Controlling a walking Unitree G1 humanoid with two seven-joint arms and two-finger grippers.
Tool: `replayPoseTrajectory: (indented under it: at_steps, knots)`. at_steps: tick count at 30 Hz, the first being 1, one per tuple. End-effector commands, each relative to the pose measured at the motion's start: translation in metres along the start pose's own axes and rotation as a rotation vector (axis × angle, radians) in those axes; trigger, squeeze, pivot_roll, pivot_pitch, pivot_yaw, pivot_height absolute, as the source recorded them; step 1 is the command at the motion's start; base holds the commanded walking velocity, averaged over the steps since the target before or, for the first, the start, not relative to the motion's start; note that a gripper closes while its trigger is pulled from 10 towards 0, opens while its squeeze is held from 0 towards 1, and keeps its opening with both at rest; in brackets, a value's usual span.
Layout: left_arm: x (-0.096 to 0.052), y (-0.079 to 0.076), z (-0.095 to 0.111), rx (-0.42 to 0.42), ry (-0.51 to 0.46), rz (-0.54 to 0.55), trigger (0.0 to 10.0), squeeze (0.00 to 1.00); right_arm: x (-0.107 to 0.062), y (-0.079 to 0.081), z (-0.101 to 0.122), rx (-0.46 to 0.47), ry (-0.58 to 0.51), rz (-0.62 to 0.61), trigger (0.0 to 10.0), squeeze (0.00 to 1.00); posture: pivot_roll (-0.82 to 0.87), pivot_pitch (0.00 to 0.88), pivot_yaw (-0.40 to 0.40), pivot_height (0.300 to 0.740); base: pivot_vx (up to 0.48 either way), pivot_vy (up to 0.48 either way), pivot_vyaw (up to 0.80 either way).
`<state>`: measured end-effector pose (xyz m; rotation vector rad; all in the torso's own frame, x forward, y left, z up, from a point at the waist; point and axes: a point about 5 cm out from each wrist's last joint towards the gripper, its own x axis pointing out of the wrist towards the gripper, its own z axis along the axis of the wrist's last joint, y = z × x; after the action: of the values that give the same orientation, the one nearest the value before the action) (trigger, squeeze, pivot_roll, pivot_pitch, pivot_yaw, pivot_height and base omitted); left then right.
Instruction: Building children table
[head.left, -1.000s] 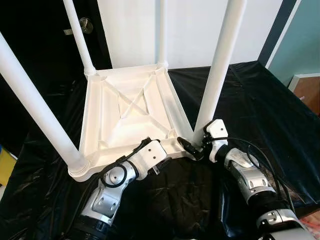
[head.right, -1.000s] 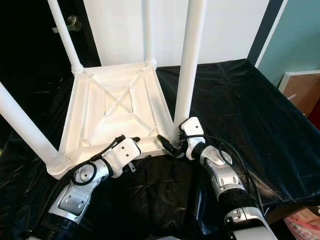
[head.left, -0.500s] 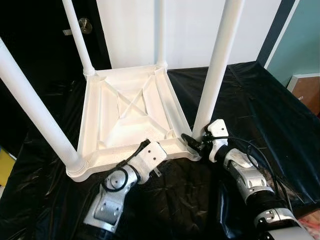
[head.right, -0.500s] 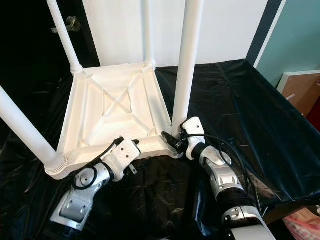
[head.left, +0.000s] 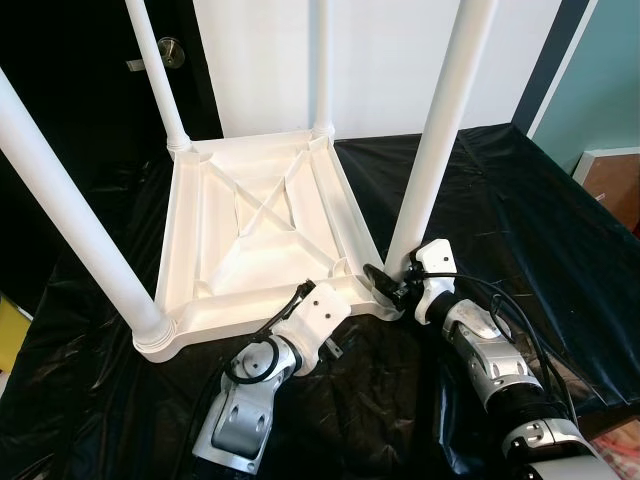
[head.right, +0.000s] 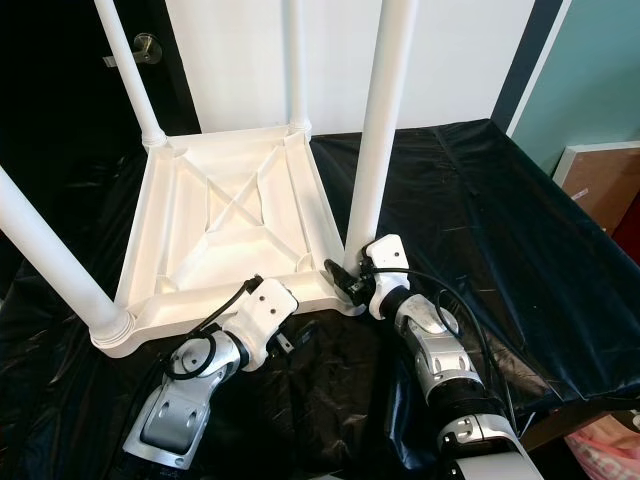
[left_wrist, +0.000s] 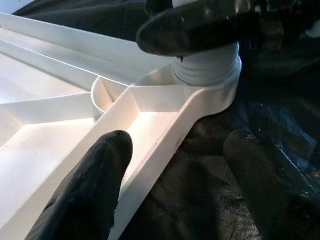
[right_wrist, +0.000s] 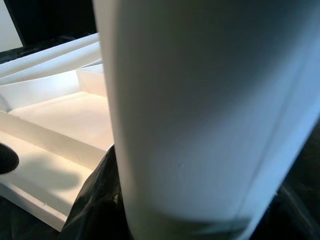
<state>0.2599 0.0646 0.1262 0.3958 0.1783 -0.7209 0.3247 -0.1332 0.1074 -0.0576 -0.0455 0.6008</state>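
A white plastic children's table (head.left: 255, 235) lies upside down on a surface covered with crinkled black plastic sheeting (head.left: 520, 220), its ribbed underside facing up and four white round legs rising from its corners. The near-right white leg (head.left: 432, 150) stands in the corner socket closest to the right arm.

The right gripper (head.left: 385, 287) is at the base of that near-right leg, just above the socket. Its black fingers sit around the leg, closed onto it; in the right wrist view the leg (right_wrist: 200, 115) looms very close in front of the camera.

The left gripper (left_wrist: 175, 175) is at the table's near edge, a little left of the same corner. Its fingers are spread wide: one black finger (left_wrist: 87, 190) lies over the white rim (left_wrist: 150, 165), the other over the black sheeting outside it, so the rim runs between them. Whether either finger touches the rim cannot be told.

The near-left white leg (head.left: 75, 205) stands well apart from both grippers.
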Motion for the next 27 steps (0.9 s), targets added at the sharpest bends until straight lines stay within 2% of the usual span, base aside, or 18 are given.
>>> replayPoseTrajectory:
  at_steps: [1,5,6,10,11,13,15,17,18,21,24,27]
  knots:
    - [-0.002,0.011,0.002,0.008,0.013,0.184,10.0,0.00,0.000,0.002,-0.003,0.018,-0.001,-0.013,10.0,0.00,0.06,0.000,-0.002,0.740,0.000,0.000,0.00]
    - [-0.004,0.014,0.005,0.053,0.009,0.199,10.0,0.00,0.001,0.002,-0.003,0.018,-0.004,-0.020,10.0,0.00,0.06,0.000,-0.001,0.740,0.000,0.000,0.00]
    - [-0.004,0.015,0.008,0.075,-0.024,0.187,10.0,0.00,0.001,0.002,-0.003,0.018,-0.005,-0.024,10.0,0.00,0.05,0.000,-0.002,0.740,0.000,0.000,0.00]
    - [-0.005,0.019,0.007,0.045,-0.030,0.177,10.0,0.00,0.000,0.003,-0.002,0.019,-0.008,-0.030,10.0,0.00,0.05,0.000,-0.001,0.740,0.000,0.000,0.00]
    - [-0.006,0.029,0.006,0.024,-0.053,0.201,10.0,0.00,0.000,0.004,-0.001,0.021,-0.014,-0.052,10.0,0.00,0.04,0.000,0.003,0.740,0.000,0.000,0.00]
    - [-0.006,0.029,0.006,0.024,-0.053,0.201,10.0,0.00,0.000,0.004,-0.001,0.021,-0.014,-0.052,10.0,0.00,0.04,0.000,0.003,0.740,0.000,0.000,0.00]
    - [-0.008,0.047,0.004,0.036,-0.072,0.262,10.0,0.00,0.003,0.005,0.001,0.026,-0.014,-0.136,10.0,0.00,0.03,0.000,0.001,0.740,0.000,0.000,0.00]
    - [-0.008,0.047,0.004,0.036,-0.072,0.262,10.0,0.00,0.003,0.005,0.001,0.026,-0.014,-0.136,10.0,0.00,0.03,0.000,0.001,0.740,0.000,0.000,0.00]
    - [-0.009,0.056,0.004,0.047,-0.079,0.298,10.0,0.00,0.005,0.008,0.003,0.031,-0.022,-0.198,10.0,0.00,0.02,0.000,0.002,0.740,0.000,0.000,0.00]
    - [-0.009,0.061,0.004,0.048,-0.081,0.325,10.0,0.00,0.007,0.012,0.004,0.040,-0.021,-0.261,10.0,0.00,0.01,0.000,0.001,0.740,0.000,0.000,0.00]
    - [-0.009,0.068,0.007,0.040,-0.100,0.361,10.0,0.00,0.010,0.023,0.004,0.077,-0.035,-0.453,10.0,0.00,0.00,0.000,-0.006,0.740,0.000,0.000,0.00]
    - [-0.011,0.073,0.011,0.029,-0.137,0.370,10.0,0.00,0.015,0.034,0.002,0.090,-0.025,-0.503,10.0,0.00,0.00,0.008,-0.004,0.740,0.000,0.000,0.00]
